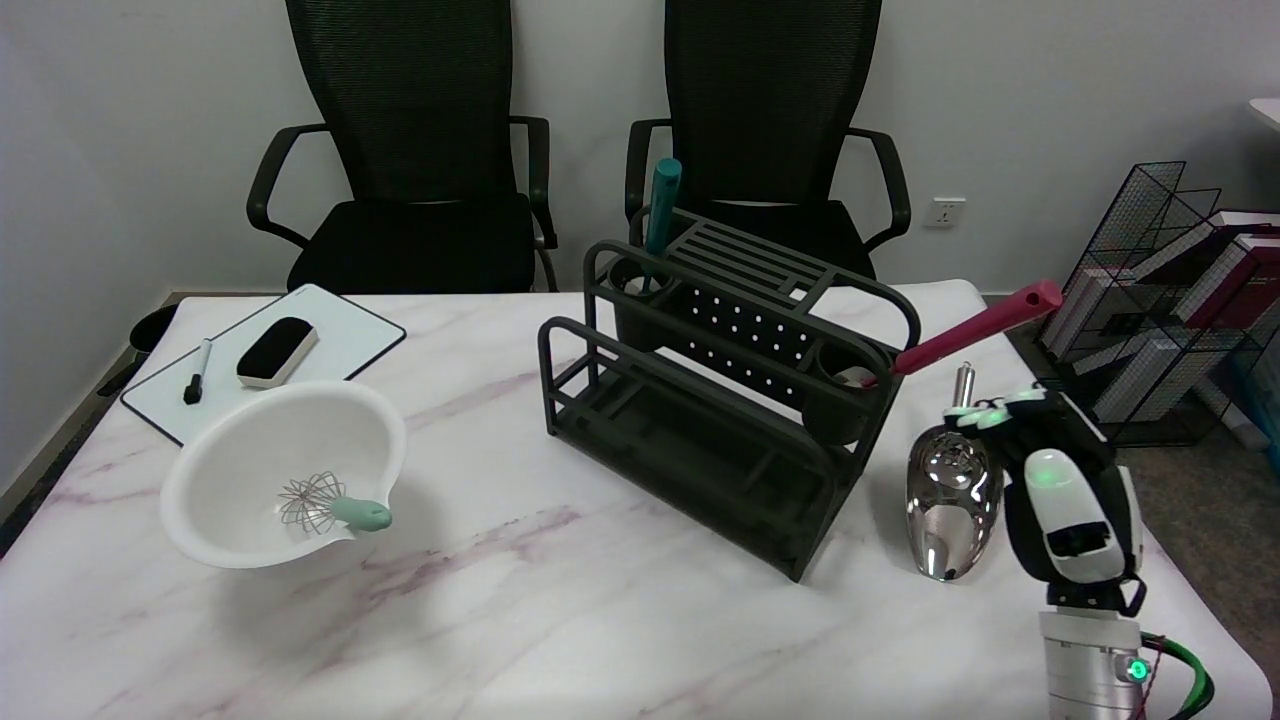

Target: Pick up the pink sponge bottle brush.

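Note:
The pink sponge bottle brush point(968, 334) stands tilted in the right-hand cup of the black dish rack point(700, 400). Its dark pink handle slants up to the right, and its head is mostly hidden in the cup. My right hand point(1045, 455) hovers below and to the right of the handle, over the table's right edge. The hand holds nothing, and its pale fingertips point(985, 412) point left, just under the handle and clear of it.
A shiny metal scoop point(948, 500) lies directly left of my hand. A teal-handled tool point(660, 205) stands in the rack's far cup. On the left are a white bowl point(250, 440) with a whisk point(330, 505) and a whiteboard point(330, 345) with eraser and marker. Two chairs stand behind.

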You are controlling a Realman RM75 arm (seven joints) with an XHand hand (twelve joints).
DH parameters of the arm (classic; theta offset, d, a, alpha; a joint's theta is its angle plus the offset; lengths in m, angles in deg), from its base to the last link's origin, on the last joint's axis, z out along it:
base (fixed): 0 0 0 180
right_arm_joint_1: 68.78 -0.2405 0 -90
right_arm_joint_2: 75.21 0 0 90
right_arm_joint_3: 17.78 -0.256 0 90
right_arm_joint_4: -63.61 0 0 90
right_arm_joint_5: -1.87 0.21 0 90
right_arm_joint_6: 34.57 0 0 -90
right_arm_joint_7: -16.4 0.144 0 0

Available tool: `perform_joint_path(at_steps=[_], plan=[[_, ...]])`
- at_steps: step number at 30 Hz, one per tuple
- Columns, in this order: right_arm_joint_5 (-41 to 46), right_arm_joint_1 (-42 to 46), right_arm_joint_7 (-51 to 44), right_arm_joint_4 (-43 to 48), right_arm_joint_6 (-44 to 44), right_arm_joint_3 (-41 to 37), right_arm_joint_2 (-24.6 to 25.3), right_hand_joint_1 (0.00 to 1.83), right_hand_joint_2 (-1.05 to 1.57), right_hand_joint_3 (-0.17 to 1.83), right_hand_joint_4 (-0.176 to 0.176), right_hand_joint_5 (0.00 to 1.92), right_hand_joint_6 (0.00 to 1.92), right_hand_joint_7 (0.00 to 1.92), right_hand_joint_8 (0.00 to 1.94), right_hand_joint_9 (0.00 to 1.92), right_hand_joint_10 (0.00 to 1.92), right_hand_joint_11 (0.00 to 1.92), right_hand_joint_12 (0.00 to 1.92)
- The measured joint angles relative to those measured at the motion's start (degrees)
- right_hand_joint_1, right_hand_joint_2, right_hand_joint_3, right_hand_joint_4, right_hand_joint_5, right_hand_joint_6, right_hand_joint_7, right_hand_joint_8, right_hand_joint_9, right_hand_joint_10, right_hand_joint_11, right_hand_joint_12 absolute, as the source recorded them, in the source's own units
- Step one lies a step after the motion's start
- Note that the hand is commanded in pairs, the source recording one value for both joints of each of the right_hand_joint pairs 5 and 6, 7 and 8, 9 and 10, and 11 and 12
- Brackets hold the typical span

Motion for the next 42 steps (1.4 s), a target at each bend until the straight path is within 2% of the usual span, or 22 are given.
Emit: perform_joint_path(at_steps=[7, 10, 12, 19, 27, 42], plan=[[4.2, -1.7, 2.0, -3.4, 0.1, -0.9, -1.0, 0.92, 0.36, 0.97, 0.0, 0.64, 0.64, 0.78, 0.78, 0.75, 0.75, 0.73, 0.73], [5.4, -2.8, 2.7, -4.6, 1.0, -1.2, -1.6, 0.97, 0.21, 0.94, 0.0, 0.24, 0.24, 0.67, 0.67, 0.7, 0.7, 0.71, 0.71], [6.0, -3.6, 3.1, -5.2, 1.8, -1.4, -2.0, 0.98, 0.18, 0.94, 0.0, 0.14, 0.14, 0.61, 0.61, 0.68, 0.68, 0.69, 0.69], [7.5, -6.8, 4.2, -7.4, 5.5, -2.0, -3.3, 1.0, 0.09, 0.94, 0.0, 0.07, 0.07, 0.49, 0.49, 0.64, 0.64, 0.66, 0.66], [7.9, -9.2, 5.0, -8.9, 9.8, -4.0, -4.4, 1.0, 0.07, 0.95, 0.0, 0.07, 0.07, 0.45, 0.45, 0.62, 0.62, 0.63, 0.63], [1.5, -12.3, 5.8, -7.6, 17.8, -9.7, -5.3, 1.03, 0.01, 0.96, 0.0, 0.07, 0.07, 0.45, 0.45, 0.52, 0.52, 0.37, 0.37]])
